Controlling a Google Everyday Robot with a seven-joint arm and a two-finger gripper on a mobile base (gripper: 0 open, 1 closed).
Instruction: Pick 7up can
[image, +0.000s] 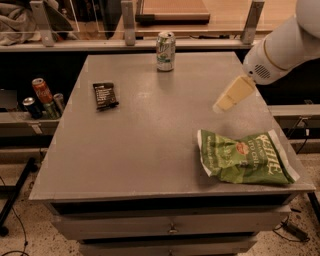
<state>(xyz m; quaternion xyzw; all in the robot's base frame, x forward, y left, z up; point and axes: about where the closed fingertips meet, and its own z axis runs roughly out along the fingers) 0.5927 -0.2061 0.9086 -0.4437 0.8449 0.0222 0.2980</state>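
The 7up can (165, 51) stands upright at the far edge of the grey table (150, 150), near the middle. It has a white-and-green label and a silver top rim. My gripper (220, 106) hangs above the table's right part, at the end of the white arm (280, 50) that comes in from the upper right. It is well to the right of the can and nearer to me, and holds nothing that I can see.
A green chip bag (243, 157) lies at the table's near right, below the gripper. A small dark packet (105, 95) lies at the left. A red can (42, 91) and dark cans (31, 106) stand on a lower shelf left of the table.
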